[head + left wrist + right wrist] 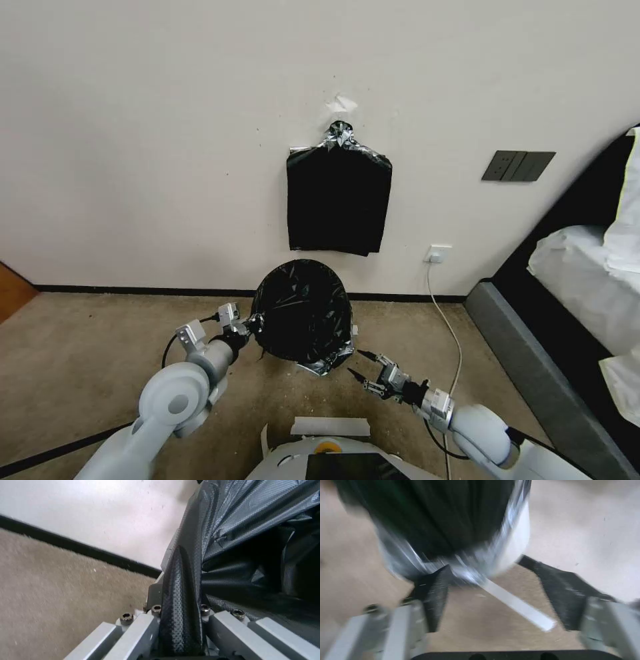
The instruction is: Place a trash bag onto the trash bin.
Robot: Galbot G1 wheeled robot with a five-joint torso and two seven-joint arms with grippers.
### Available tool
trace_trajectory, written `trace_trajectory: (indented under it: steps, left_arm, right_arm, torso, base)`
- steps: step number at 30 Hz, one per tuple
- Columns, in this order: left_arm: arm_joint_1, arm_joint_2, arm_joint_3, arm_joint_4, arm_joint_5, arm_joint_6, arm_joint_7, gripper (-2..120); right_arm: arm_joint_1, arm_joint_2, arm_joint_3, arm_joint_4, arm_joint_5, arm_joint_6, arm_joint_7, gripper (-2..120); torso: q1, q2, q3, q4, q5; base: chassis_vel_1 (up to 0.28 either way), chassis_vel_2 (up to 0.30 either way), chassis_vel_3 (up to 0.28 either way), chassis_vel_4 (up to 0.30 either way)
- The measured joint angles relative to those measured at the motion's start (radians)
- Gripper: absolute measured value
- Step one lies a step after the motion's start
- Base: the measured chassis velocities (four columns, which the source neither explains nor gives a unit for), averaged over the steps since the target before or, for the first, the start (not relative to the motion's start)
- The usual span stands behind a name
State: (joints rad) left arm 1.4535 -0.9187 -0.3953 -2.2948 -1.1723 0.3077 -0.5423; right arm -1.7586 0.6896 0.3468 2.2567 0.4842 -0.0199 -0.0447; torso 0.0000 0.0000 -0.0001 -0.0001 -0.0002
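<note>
The trash bag [303,310] is glossy, crinkled black film draped over the trash bin on the carpet by the wall, its loose hem bunched at the lower right. The trash bin [519,540] shows as a cream-white wall below the film in the right wrist view. My left gripper [255,325] is at the bag's left edge, shut on a fold of the trash bag [233,530]. In the left wrist view its fingers [181,600] are pressed together. My right gripper [357,362] is open just off the bin's lower right side. Its fingers [431,592] are spread before the bin's base.
A flat bundle of black bags [339,200] hangs taped on the wall above the bin. A white cable [445,313] runs down from a socket [438,253] to the floor at the right. A dark bed frame [533,347] is at the right. A white strip [516,605] lies on the carpet.
</note>
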Motion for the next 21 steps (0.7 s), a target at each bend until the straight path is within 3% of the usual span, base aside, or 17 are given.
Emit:
trace_trajectory:
  steps: [6,8,10,16,19,21]
  left_arm:
    - [0.013,-0.025,0.078,0.014,0.165,-0.048,0.014,1]
    - [0.013,-0.026,0.088,0.014,0.182,-0.054,0.014,1]
    - [0.011,-0.033,0.121,0.014,0.234,-0.067,0.016,1]
    - [0.017,-0.047,0.162,0.002,0.299,-0.073,0.020,1]
    - [0.014,-0.057,0.188,0.005,0.337,-0.073,0.020,1]
    - [0.012,-0.061,0.192,0.009,0.343,-0.073,0.020,1]
  right_arm:
    - [-0.060,0.015,0.112,0.232,0.203,-0.160,0.067,37]
    - [-0.057,0.015,0.119,0.245,0.224,-0.176,0.077,34]
    - [-0.033,0.010,0.118,0.255,0.293,-0.246,0.126,22]
    - [0.096,-0.005,0.032,0.255,0.362,-0.335,0.175,4]
    - [0.317,0.000,-0.077,0.252,0.599,-0.498,0.351,0]
    - [0.396,0.005,-0.118,0.251,0.668,-0.538,0.402,0]
  torso:
    - [0.000,0.000,0.000,0.0000,-0.0001]
    - [0.000,0.000,0.000,0.0001,0.0000]
    - [0.000,0.000,0.000,-0.0001,0.0003]
    - [0.000,0.000,0.000,0.0002,0.0004]
    - [0.000,0.000,0.000,0.0000,0.0005]
    - [0.000,0.000,0.000,0.0000,0.0004]
  base:
    - [0.000,0.000,0.000,0.000]
    - [0.000,0.000,0.000,0.000]
    - [0.000,0.000,0.000,0.000]
    - [0.000,0.000,0.000,0.000]
    - [0.000,0.000,0.000,0.000]
    - [0.000,0.000,0.000,0.000]
